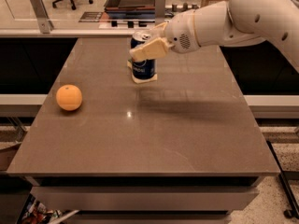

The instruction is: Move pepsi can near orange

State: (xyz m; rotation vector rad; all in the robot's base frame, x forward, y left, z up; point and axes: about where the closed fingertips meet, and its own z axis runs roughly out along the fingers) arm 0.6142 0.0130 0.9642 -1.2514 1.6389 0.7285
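**Tool (pixel 142 45) clamped on pepsi can (pixel 143 68) over far half of surface (pixel 177 139)**

Tool enters from the right on a white arm (pixel 233 17). One tan finger (pixel 148 49) lies across the can's front, and the jaws are closed on its upper part. The grey-brown surface carries all items but the can, and the arm's dark shadow falls on it to the right of the can. The orange (pixel 69 97) rests near the left edge, closer to the camera and well apart from the can. The pepsi can is upright, blue with a silver top, at the far middle. A sponge (pixel 140 80) shows only as a pale edge at the can's base. Contact between them cannot be determined.
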